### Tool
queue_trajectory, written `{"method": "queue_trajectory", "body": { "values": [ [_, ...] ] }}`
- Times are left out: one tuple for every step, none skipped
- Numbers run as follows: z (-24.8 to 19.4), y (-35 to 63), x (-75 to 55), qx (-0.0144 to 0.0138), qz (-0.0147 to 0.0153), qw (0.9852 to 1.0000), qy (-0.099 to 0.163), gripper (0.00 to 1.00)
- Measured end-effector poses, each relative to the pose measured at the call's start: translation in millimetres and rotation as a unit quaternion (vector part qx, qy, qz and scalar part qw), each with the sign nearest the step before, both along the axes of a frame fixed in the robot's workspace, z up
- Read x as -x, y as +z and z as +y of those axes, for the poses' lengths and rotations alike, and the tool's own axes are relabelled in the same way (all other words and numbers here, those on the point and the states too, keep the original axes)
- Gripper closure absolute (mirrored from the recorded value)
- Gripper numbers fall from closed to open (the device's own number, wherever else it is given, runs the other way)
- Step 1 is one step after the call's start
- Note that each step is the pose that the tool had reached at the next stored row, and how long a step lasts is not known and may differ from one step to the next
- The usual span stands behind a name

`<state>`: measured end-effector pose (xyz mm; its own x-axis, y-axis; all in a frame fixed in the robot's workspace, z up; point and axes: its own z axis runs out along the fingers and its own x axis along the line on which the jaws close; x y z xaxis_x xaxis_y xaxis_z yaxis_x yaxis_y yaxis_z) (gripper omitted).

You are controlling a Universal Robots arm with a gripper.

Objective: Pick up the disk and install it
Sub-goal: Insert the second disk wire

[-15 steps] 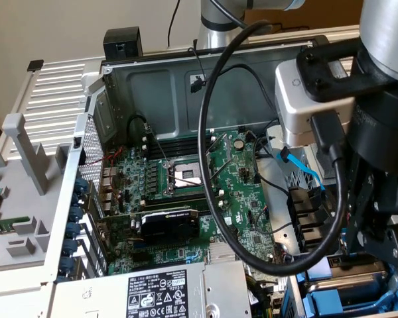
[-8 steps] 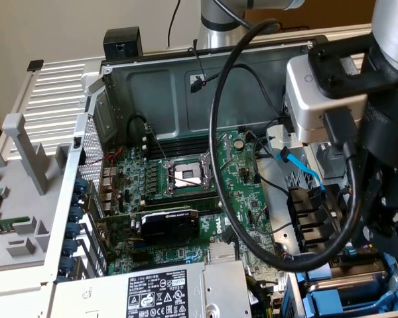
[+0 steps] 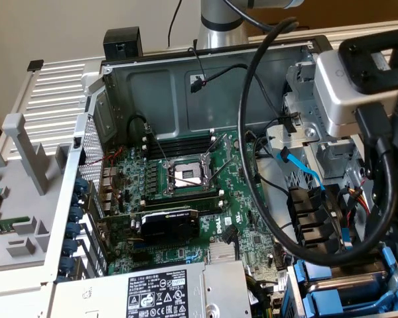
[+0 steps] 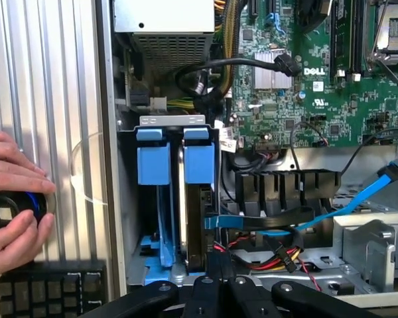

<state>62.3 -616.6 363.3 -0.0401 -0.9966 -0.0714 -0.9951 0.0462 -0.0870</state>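
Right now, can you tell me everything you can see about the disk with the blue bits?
The disk stands on its edge inside the metal drive cage of the open computer case. Its bright blue plastic carrier shows as a flat tab at one end and a rail running along the side, with the dark, metal-looking drive body between. An empty blue carrier sits in the slot beside it. The shut gripper is just off the disk's end.
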Motion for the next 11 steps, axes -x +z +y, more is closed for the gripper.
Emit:
{"method": "queue_trajectory", "body": {
  "values": [
    [0.0,0.0,-0.3,-0.0001,0.0003,1.0,0.0,0.89],
    [0.0,-0.1,-0.3,-0.0002,0.0003,1.0,0.0,0.89],
    [-0.1,-0.1,-0.3,-0.0002,0.0004,1.0,0.0,0.89],
    [-0.1,-0.1,-0.3,-0.0001,0.0004,1.0,0.0,0.89],
    [-0.1,-0.1,-0.3,-0.0001,0.0004,1.0,0.0,0.89],
    [-0.1,-0.1,-0.2,-0.0001,0.0004,1.0,0.0,0.89],
    [-0.1,-0.1,-0.2,-0.0001,0.0004,1.0,0.0,0.89],
    [0.0,-0.1,-0.2,-0.0001,0.0004,1.0,0.001,0.89],
    [0.3,-0.1,-0.2,-0.0002,0.0004,1.0,0.005,0.89],
    [0.4,-0.1,-0.1,-0.0002,0.0004,0.9999,0.011,0.89],
    [0.5,-0.1,-0.1,-0.0001,0.0004,0.9998,0.019,0.89]
  ]
}}
